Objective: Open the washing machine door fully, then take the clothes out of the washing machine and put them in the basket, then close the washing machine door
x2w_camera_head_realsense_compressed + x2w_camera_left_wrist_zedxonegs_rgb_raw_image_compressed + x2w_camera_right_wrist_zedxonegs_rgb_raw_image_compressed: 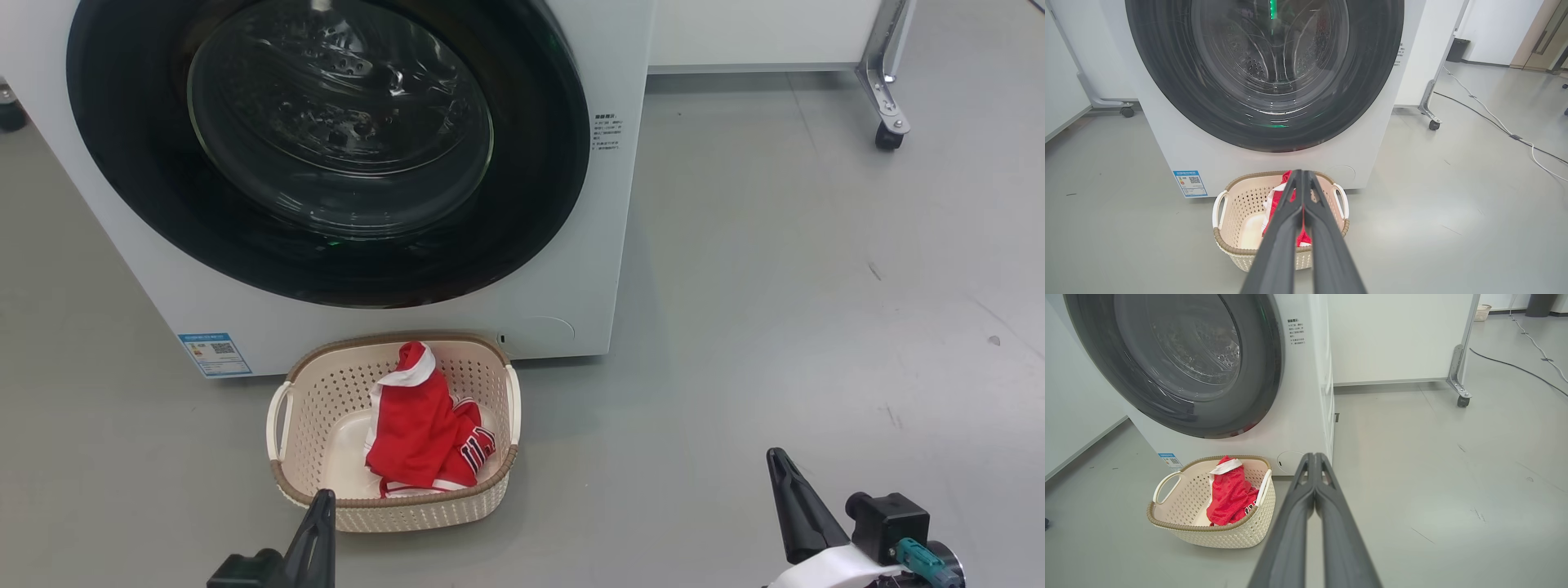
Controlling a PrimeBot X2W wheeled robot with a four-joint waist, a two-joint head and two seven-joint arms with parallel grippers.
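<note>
The white washing machine [571, 269] fills the upper left, and its round black-rimmed door [326, 147] lies flat against the front. On the floor just before it stands the cream basket [326, 425], holding the red clothes [420, 429] with white trim. My left gripper [324, 498] is held up and back from the basket's near rim, shut and empty. In the left wrist view the left gripper [1301, 173] shows its fingers pressed together, pointing at the basket [1237, 212]. My right gripper [775, 457] hangs over bare floor to the basket's right, shut with nothing in it, as the right wrist view confirms [1314, 456].
A white panel on a metal leg with a castor [888, 135] stands at the back right. Cables [1494, 118] run over the grey floor further right. Open floor lies to the right of the machine and basket.
</note>
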